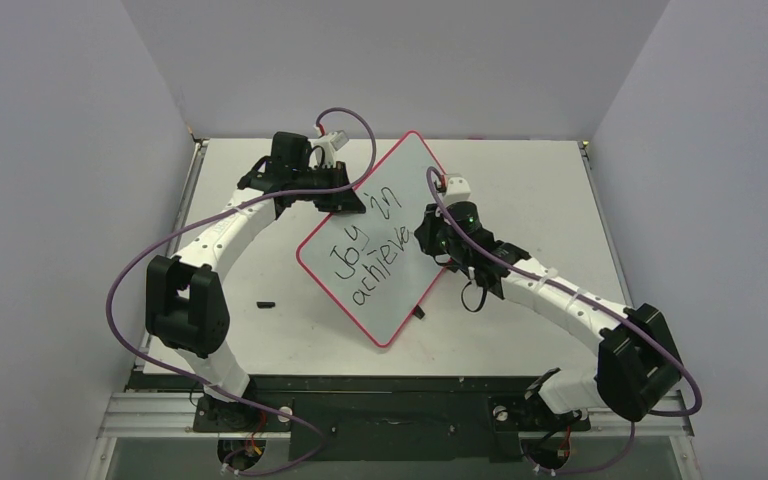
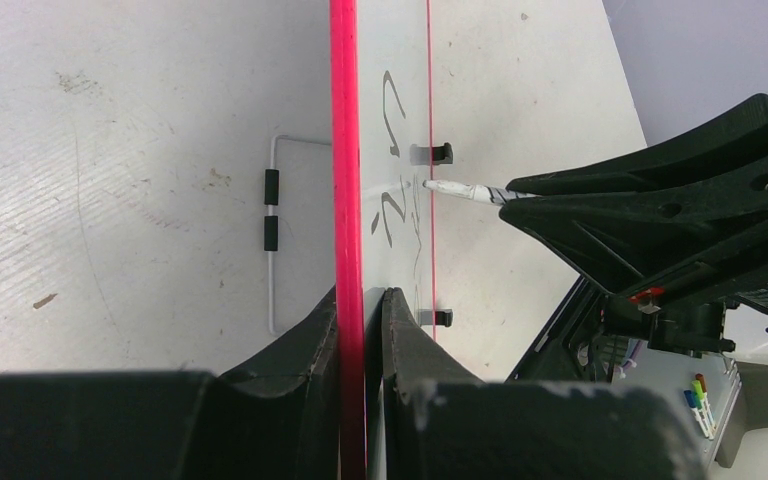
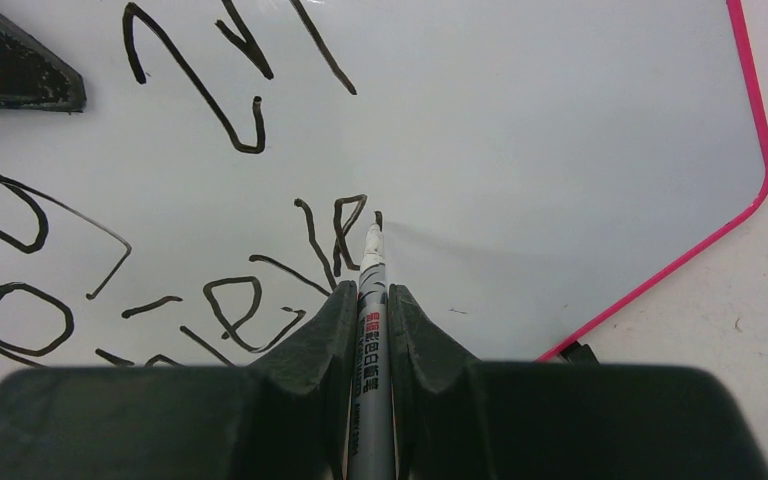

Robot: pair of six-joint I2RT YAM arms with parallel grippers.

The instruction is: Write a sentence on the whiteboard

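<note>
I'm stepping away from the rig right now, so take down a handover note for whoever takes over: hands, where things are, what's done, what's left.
Left hand: shut on the red rim of the pale, flat rectangular whiteboard, which sits diagonally mid-table.
Right hand: shut on the slim grey marker, tip touching the board.
Done: the black handwritten sentence reads "Joy in" with "achieve" beneath it.
Left: the tip sits just past the last letter at a fresh short stroke, so the second line looks unfinished. Then lift the marker off and release the board.
</note>
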